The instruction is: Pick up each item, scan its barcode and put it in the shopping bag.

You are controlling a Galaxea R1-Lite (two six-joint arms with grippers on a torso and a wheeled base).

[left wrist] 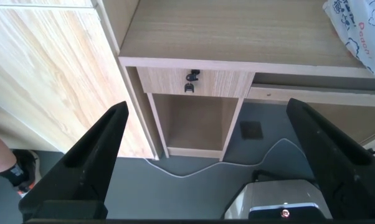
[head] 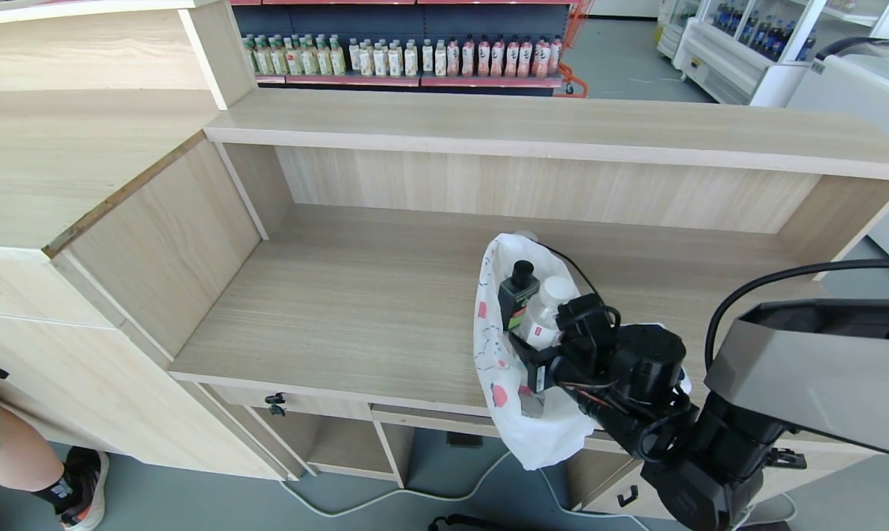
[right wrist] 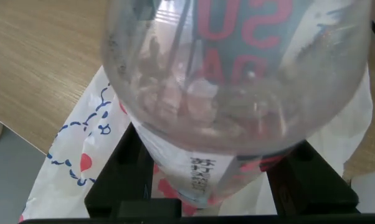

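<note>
Holding a clear plastic bottle w/ white cap + red label (head: 546, 313), the right end effector (head: 553, 338) has its jaws closed onto the bottle body from both sides. The wrist cam confirms it: the bottle (right wrist: 237, 81) sits wedged between the two black fingers (right wrist: 122, 180).

The bottle's lower part is already inside the mouth of the white plastic shopping bag w/ red + blue print (head: 492, 369), cap tilted up. Just beside it in the bag is a dark green bottle w/ black cap (head: 518, 295), upright-ish. The bag stands at the front edge of the light wood worktop (head: 341, 317), partly drooping over it.

The left end effector (left wrist: 206, 109) is spread wide w/ nothing between the fingers, held high in front of the worktop over the grey floor (left wrist: 194, 186).

Read: this is the bagging step for this item, near its end. Can't tell if the scan is done.

Next move, IMO: lower a bit more, keep clear of the dark bottle, release, then withdraw straight up w/o snagging the bag wall. Risk: the bag is soft and overhangs the edge, so it could tip.
</note>
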